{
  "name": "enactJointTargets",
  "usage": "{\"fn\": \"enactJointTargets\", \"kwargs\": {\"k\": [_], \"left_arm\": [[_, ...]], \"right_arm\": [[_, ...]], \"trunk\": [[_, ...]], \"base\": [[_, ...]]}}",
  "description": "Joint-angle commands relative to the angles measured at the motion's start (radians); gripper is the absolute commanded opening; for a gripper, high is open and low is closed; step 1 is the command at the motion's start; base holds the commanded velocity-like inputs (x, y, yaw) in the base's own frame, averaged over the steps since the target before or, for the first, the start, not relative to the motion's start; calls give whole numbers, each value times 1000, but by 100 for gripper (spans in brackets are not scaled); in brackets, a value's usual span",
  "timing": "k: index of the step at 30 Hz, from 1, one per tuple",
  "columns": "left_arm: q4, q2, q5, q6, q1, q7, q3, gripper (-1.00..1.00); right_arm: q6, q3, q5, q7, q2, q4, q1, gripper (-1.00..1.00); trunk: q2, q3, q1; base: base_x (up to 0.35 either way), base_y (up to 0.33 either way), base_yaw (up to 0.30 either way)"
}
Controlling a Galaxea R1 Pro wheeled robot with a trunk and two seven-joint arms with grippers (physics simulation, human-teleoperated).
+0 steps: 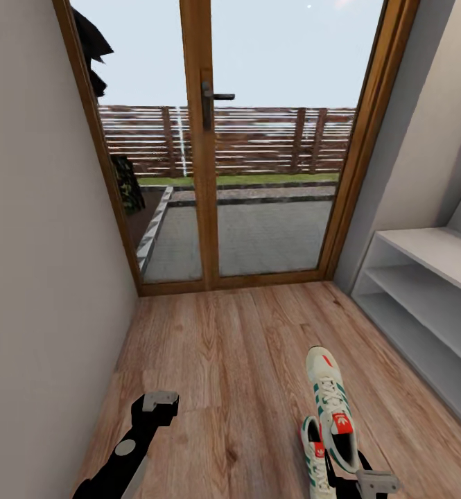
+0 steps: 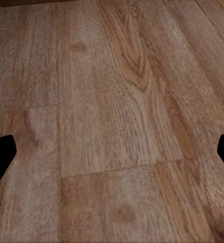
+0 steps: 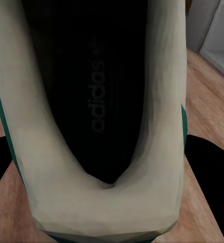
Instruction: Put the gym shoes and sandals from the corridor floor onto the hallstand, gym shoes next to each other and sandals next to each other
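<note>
One white sneaker (image 1: 333,409) with green stripes and a red tongue patch is raised at its heel, toe pointing toward the glass door (image 1: 258,138). The right gripper (image 1: 358,471) is at that heel. In the right wrist view the shoe's (image 3: 106,192) dark inside sits between the two black fingers (image 3: 208,172), which press against its sides, so the gripper is closed on the shoe. The second sneaker (image 1: 317,457) lies on the wood floor (image 1: 216,360) just beside the first, on its left.

The shoe rack (image 1: 424,291) stands along the right wall. Its flat top and two lower shelves hold nothing in the part that shows.

The left gripper (image 1: 157,402) hangs over bare floor (image 2: 112,121) near the left wall (image 1: 43,277). Its fingers (image 2: 0,157) are spread wide apart and hold nothing.
</note>
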Motion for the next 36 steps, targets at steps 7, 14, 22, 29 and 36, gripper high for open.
{"fn": "enactJointTargets", "kwargs": {"k": [7,14,22,29,36], "left_arm": [[0,1,0,-3,-1,7,-4,100],[0,1,0,-3,-1,7,-4,100],[0,1,0,-2,-1,6,-4,100],[0,1,0,-2,-1,7,-5,100],[0,1,1,-2,-1,7,-5,100]], "right_arm": [[-3,2,-6,-2,1,-1,-1,-100],[-3,2,-7,-3,1,-2,-1,-100],[-3,2,-7,-3,1,-1,-1,-100],[-3,2,-7,-3,1,-1,-1,-100],[-3,2,-6,-3,1,-1,-1,-100]], "trunk": [[0,-1,0],[0,-1,0],[0,-1,0],[0,-1,0],[0,-1,0]], "base": [[13,8,72],[1,1,253],[3,1,142],[146,91,9],[143,16,0]]}}
